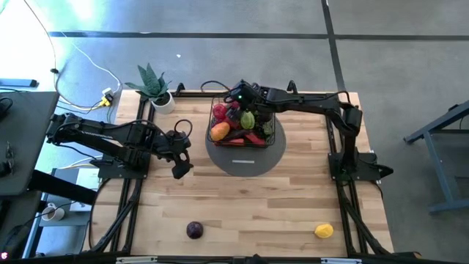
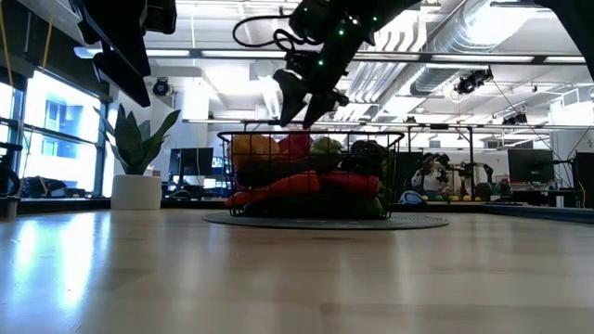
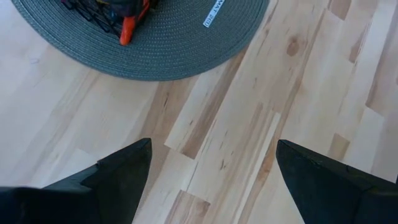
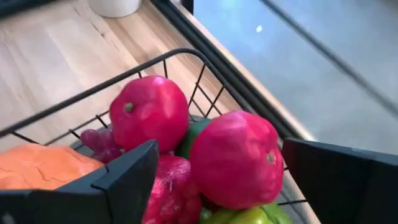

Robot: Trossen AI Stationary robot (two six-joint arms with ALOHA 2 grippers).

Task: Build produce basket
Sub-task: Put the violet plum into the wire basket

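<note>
Potted plant [image 1: 152, 86], grey mat [image 1: 245, 157]

Desk [image 1: 249, 205]: front half open, save a purple fruit [image 1: 194, 230] and a yellow fruit [image 1: 324, 232] near the front edge. Back centre blocked by the heaped basket [image 1: 242, 123] on a grey mat [image 1: 245, 158], right gripper [image 1: 238, 94] above. Potted plant [image 1: 155, 86] blocks the back-left corner.

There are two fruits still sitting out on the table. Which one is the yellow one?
The yellow fruit lies near the table's front edge on the right arm's side. The other loose one, the purple fruit, sits at the front towards the left arm's side.
</note>
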